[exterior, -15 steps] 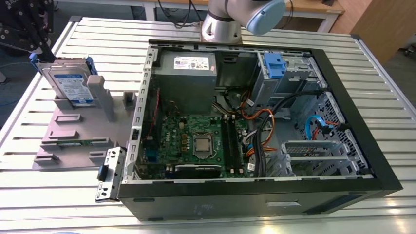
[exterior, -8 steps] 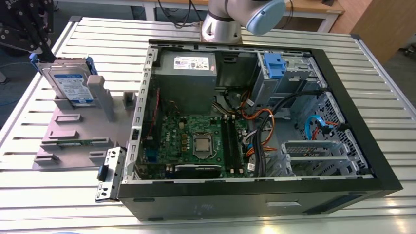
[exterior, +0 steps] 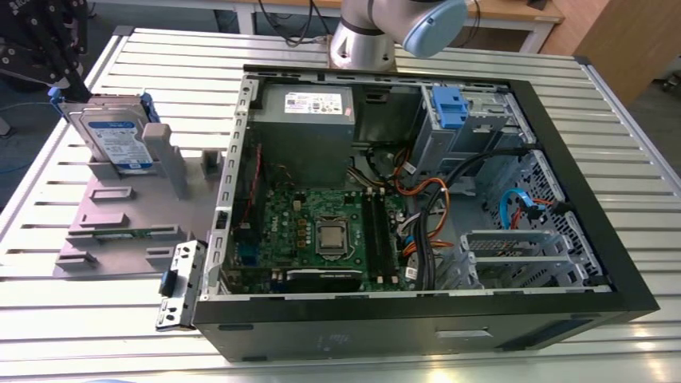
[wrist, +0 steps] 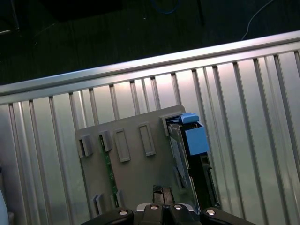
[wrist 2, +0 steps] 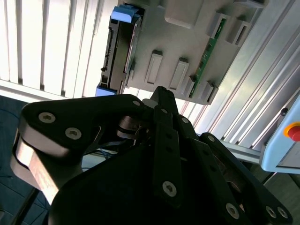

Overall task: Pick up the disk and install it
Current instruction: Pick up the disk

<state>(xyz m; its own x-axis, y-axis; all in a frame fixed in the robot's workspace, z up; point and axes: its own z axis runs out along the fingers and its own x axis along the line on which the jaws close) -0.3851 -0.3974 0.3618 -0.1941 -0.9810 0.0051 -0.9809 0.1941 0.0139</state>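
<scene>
Aluminium slatted table point(exterior: 596, 104) carries all | black open case point(exterior: 426, 319) mid-frame, cables point(exterior: 426, 215) crowd its bay side | grey holder point(exterior: 117, 223) upper left | disk point(exterior: 115, 136) on edge in holder, untouched, post point(exterior: 159, 148) just beside | gripper point(wrist 2: 161, 101) aimed at disk, close by; jaws, we cannot tell | we judge approach; grasp calls for squaring over disk's top edge

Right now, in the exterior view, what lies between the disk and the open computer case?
Beside the disk, a grey upright post and a smaller grey block, in the exterior view.
</scene>
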